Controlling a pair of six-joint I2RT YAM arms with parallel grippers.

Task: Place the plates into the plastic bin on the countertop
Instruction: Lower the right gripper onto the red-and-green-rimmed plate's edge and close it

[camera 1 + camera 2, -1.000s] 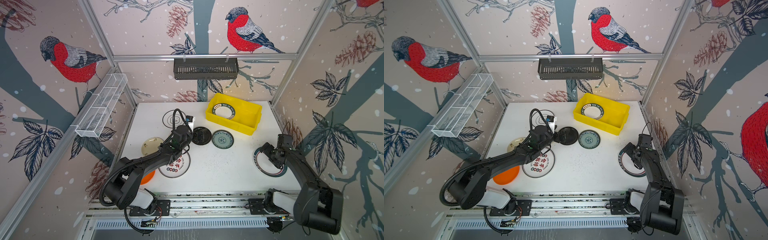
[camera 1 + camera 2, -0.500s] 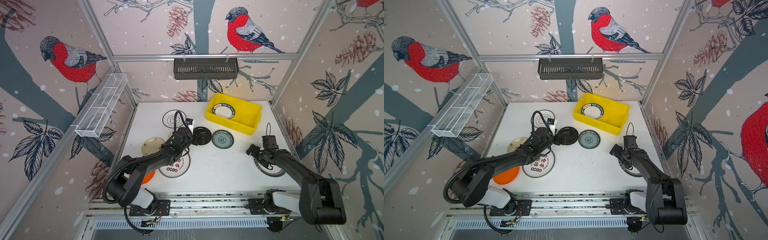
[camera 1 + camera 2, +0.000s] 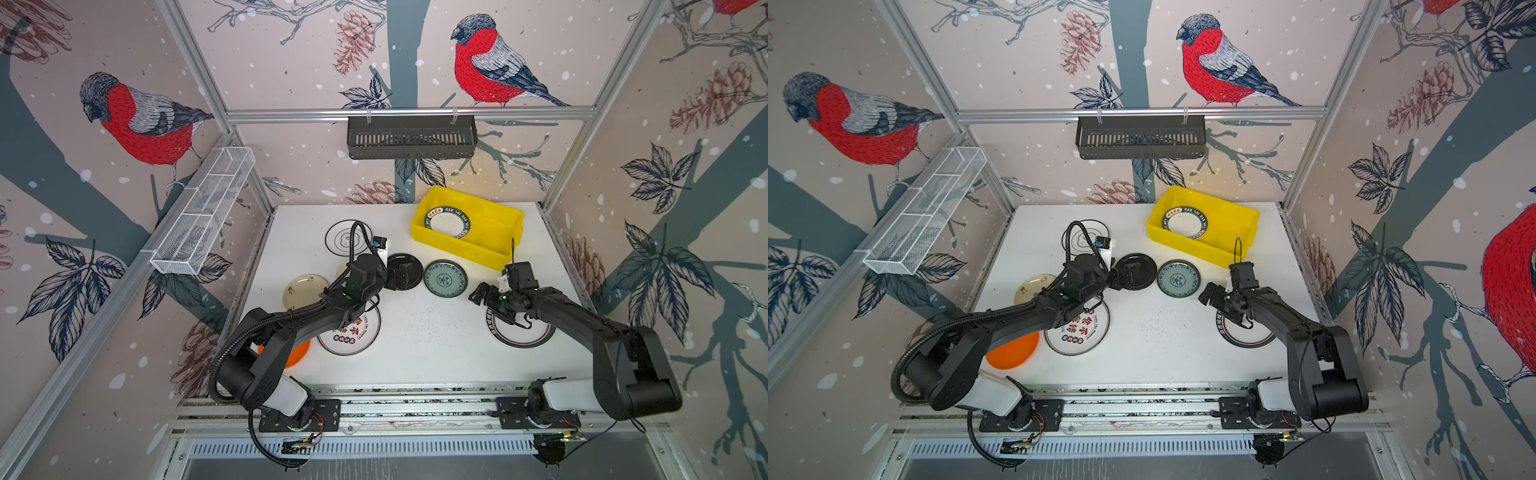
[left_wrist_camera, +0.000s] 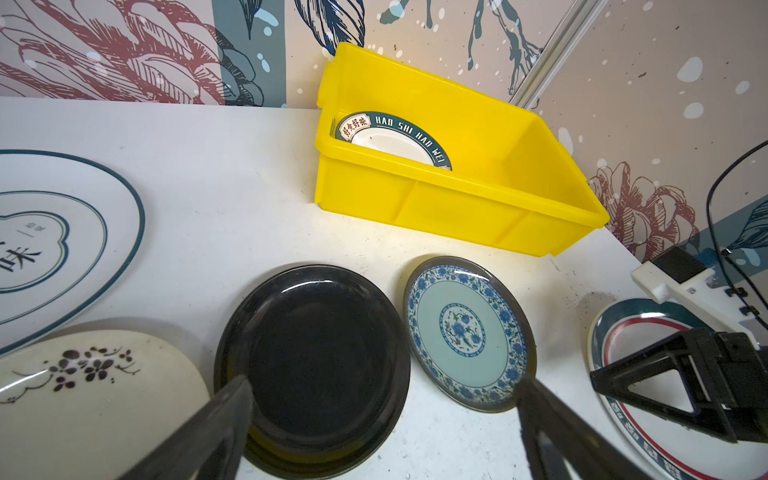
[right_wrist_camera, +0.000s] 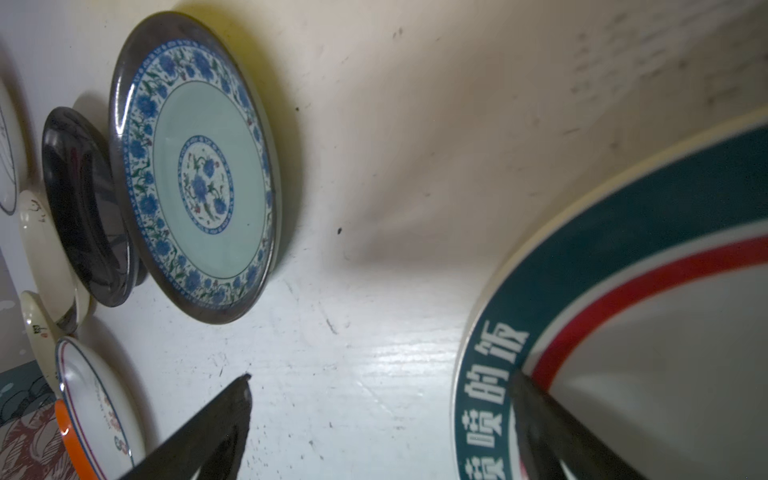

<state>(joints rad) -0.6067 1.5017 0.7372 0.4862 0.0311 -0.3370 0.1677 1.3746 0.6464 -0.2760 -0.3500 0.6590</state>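
In both top views the plastic bin [image 3: 496, 245] sits at the upper right of the countertop [image 3: 415, 340], with one lettered plate [image 3: 448, 222] inside. The teal plate [image 3: 445, 278] lies below its near wall, just beside the black plate [image 4: 316, 353]. Only the left wrist view shows a blossom-painted cream plate [image 4: 95, 395] clearly (the arm mostly covers it from above). The left gripper [image 4: 384, 395] is spread, high above the black plate. The right gripper [image 5: 382, 382], also spread, straddles the edge of the dark-rimmed plate [image 5: 623, 249].
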